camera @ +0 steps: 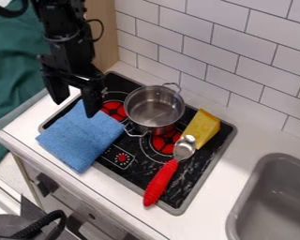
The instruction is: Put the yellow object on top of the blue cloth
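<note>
Claw (75,108) wide open, cheese (203,128) still off the cloth (84,136)
So your claw's hanging in the upper left of the frame, fingers spread apart, around the top end of that blue cloth. Your yellow cheese is sitting right of centre on the black stove (202,161), near the metal pot (153,108), with the bowl of the red-handled spoon (160,182) right by its lower end.

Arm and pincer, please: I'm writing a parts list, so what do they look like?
The arm is black, with chunky jointed segments and a thin black cable looping out at its side. The pincer is black too, with two broad fingers.
</note>
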### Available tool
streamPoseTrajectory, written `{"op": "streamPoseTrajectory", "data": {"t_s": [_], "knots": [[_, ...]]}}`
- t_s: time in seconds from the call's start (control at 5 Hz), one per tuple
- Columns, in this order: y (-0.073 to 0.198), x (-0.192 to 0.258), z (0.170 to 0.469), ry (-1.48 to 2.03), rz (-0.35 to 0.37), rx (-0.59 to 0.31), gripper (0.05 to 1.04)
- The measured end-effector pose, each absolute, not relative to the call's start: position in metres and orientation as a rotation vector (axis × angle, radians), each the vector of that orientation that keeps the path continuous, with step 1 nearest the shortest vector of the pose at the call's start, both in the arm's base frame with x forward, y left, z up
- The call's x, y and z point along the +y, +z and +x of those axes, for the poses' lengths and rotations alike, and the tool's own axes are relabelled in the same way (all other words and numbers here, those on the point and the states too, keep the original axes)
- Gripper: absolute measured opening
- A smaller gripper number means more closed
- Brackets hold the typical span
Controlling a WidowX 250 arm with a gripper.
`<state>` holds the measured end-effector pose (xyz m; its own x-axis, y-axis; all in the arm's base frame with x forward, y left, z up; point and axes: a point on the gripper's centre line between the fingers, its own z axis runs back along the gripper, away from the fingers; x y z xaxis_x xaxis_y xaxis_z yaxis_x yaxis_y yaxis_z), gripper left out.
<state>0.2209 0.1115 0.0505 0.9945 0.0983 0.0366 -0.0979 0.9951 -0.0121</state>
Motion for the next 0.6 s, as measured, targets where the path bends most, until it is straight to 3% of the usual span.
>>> {"op": "streamPoseTrajectory", "data": {"t_s": [0.4,0.6], "knots": [[0.033,0.084,0.23,0.044,-0.03,0.017,1.005],[0.021,0.073,0.238,-0.006,-0.078,0.0,1.005]]}}
